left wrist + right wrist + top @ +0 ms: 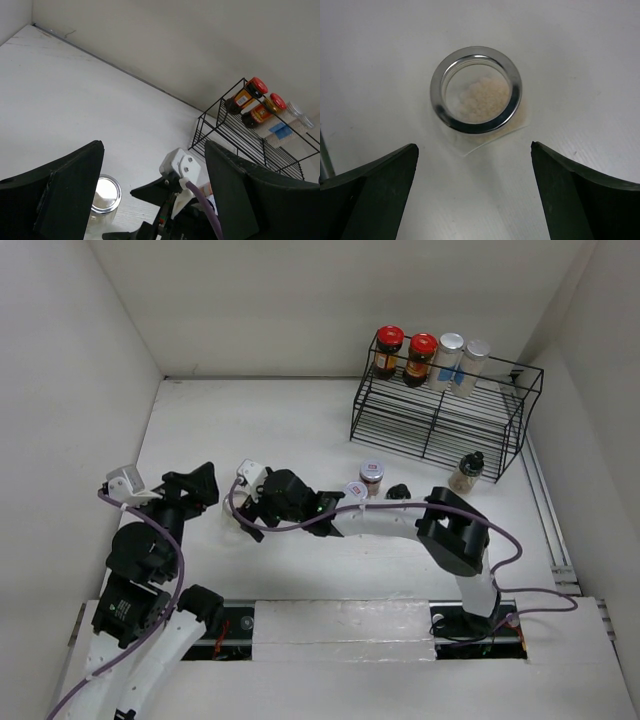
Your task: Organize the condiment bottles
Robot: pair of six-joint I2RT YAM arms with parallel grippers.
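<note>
Condiment bottle [476, 92]: round clear glass, polished silver ring lid, pale granules, upright on smooth white desk [580, 60] toward its left edge, bare surface all round. Right end effector [474, 146] released, fingers spread, not touching it. Left end effector [154, 145] released too.

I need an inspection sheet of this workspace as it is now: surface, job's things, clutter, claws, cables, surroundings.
Surface: white table, black wire rack at far right.
Job's things: two red-lidded jars and two silver-lidded jars on rack's top tier; two labelled-lid jars and black-lidded jar on table; lone silver-lidded jar under right claw.
Clutter: nothing seen.
Claws: left claw open, holding nothing; right claw open, not touching the jar.
Cables: purple cable along each arm.
Surroundings: white walls.
</note>
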